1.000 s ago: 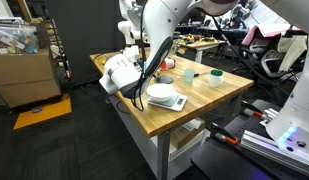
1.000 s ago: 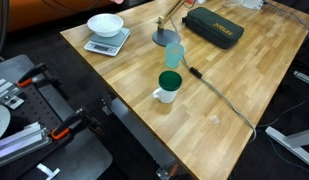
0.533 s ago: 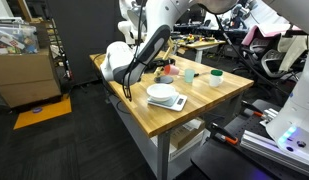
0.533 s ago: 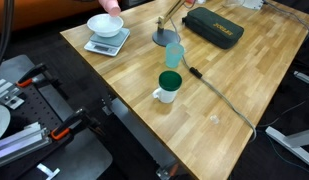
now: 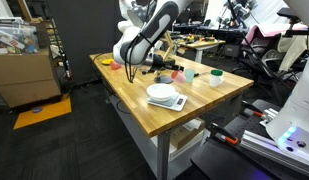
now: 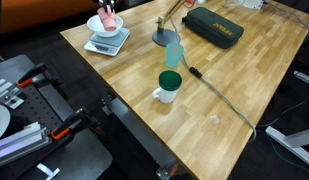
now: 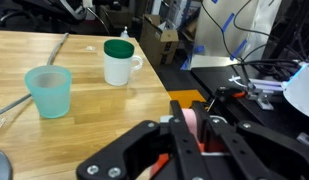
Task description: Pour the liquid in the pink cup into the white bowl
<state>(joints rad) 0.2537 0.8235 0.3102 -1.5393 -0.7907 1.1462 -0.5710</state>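
In the wrist view the pink cup (image 7: pixel 195 124) shows only as a strip between the jaws, its contents hidden. In an exterior view the top edge cuts off the jaws, and the pink cup hides part of the white bowl (image 6: pixel 95 25).

The wooden table (image 6: pixel 244 85) bears a scale (image 6: pixel 106 45), a teal cup (image 6: pixel 174 55) and a white mug (image 6: pixel 166 94). A dark case (image 6: pixel 215 27) lies behind.

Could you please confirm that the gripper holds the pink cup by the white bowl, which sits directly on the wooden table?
Not quite: the white bowl sits on a small scale, not directly on the wooden table, as an exterior view shows. The gripper does hold the pink cup by the bowl.
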